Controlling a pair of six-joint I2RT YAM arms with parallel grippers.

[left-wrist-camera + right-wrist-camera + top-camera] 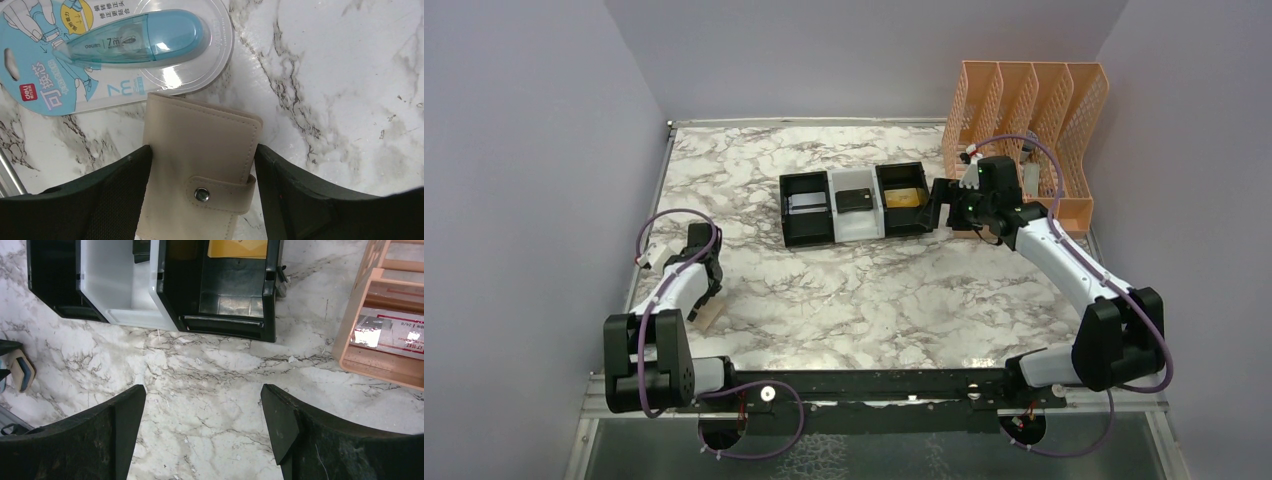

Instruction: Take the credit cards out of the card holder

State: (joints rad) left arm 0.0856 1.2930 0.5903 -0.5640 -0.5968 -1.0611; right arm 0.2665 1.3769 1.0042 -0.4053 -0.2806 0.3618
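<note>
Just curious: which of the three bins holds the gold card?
The black bin nearest the peach organizer; the others hold a dark card and a silvery card.

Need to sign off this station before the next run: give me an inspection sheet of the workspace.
Surface: marble-pattern table.
Job's things: tan card holder, snapped shut, near the left edge; silvery card in left black bin, dark card in white bin, gold card in right black bin.
Clutter: correction tape pack beside the card holder; peach file organizer far right.
Grippers: left gripper astride the card holder, fingers at its sides, grip unclear; right gripper open above bare table before the bins.
Cables: purple cables looped along both arms.
Surroundings: lilac walls on three sides.
</note>
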